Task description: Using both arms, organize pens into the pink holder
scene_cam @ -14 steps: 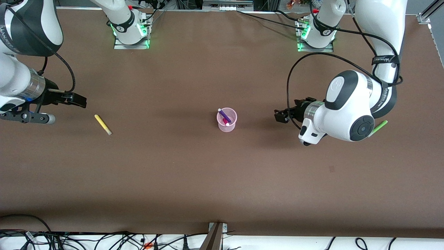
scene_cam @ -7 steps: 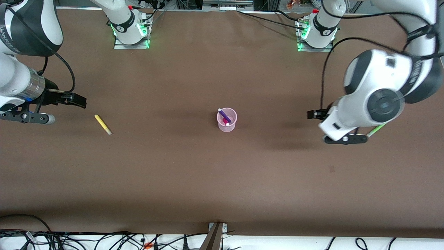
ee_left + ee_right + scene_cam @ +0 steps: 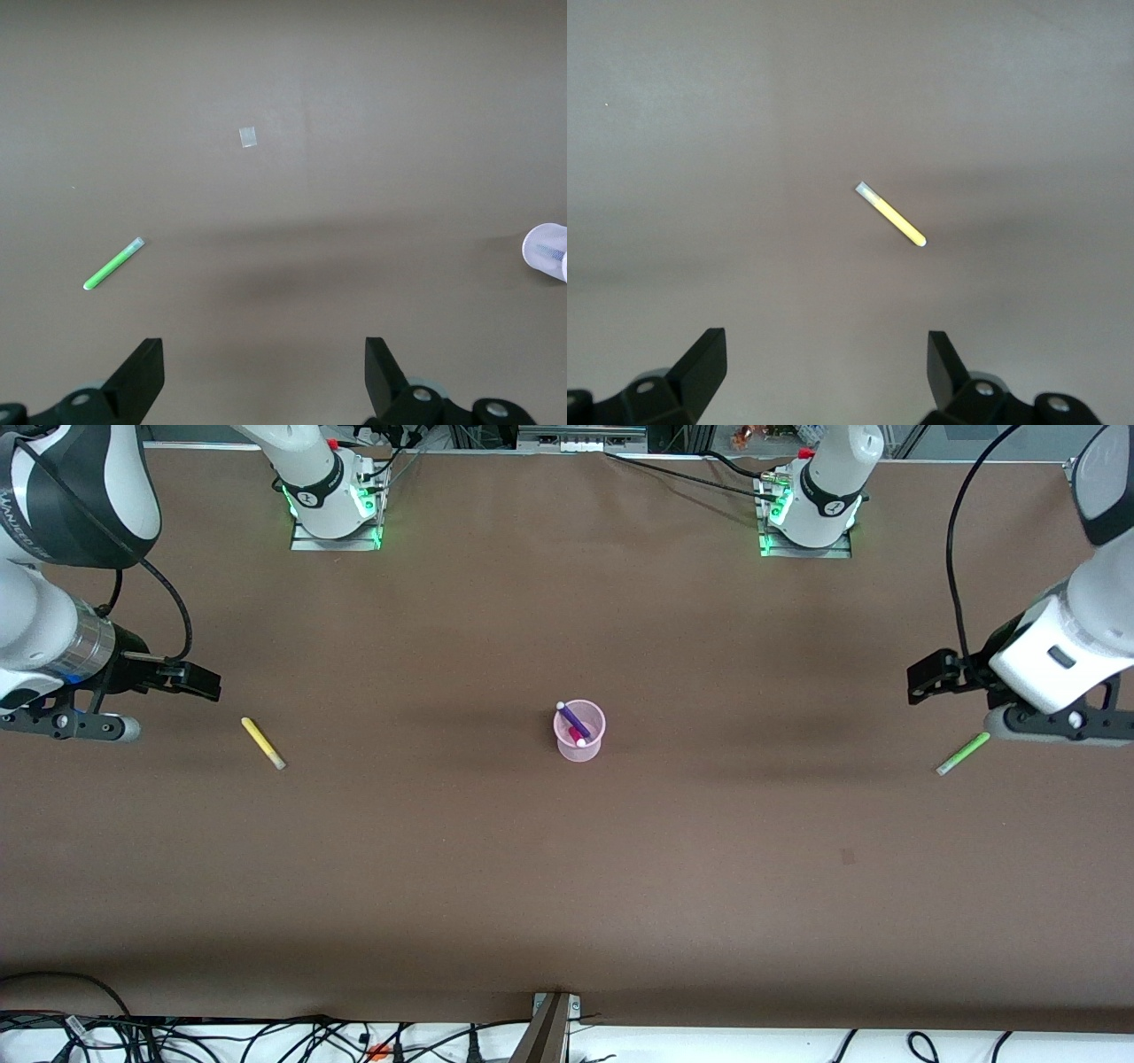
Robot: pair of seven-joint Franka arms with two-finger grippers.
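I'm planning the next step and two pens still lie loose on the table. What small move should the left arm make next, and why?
Probably lower the open left gripper toward the slim lime green marker pen, which lies flat on the brown table at that arm's end, ungripped. The purple pen already stands in the small translucent pink cup; the open right gripper waits by the yellow pen.

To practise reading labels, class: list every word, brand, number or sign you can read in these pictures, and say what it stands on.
White lettering on the black upper cover of the right arm: too small to read.
Yellow pen, green pen, pink holder: no print visible.
No other text can be read.
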